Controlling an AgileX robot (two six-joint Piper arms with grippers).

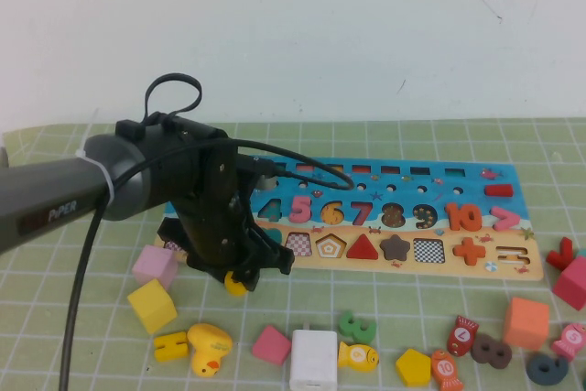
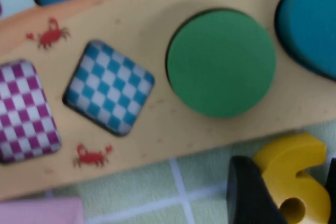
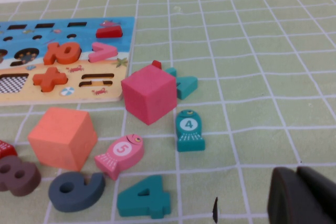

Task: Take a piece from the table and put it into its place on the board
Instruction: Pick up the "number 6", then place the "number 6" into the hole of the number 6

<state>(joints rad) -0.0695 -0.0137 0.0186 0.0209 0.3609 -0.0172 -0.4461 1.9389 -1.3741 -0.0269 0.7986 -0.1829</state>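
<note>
**Yellow 6 by the board**

The left gripper (image 1: 240,274) is down low at the board's (image 1: 476,267) front edge. Its jaws sit around the yellow 6 (image 2: 287,179) (I cannot tell if they squeeze it), which lies on the table (image 1: 92,354). The right gripper (image 3: 304,195) has its jaws pressed together.

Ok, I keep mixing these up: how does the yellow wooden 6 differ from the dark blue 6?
The yellow wooden 6 lies beside the puzzle board's near edge, under the left gripper; the dark blue 6 lies far right, nearer the right gripper. The yellow 6 is bright, the blue 6 dark. Both lie flat on the green mat.
</note>
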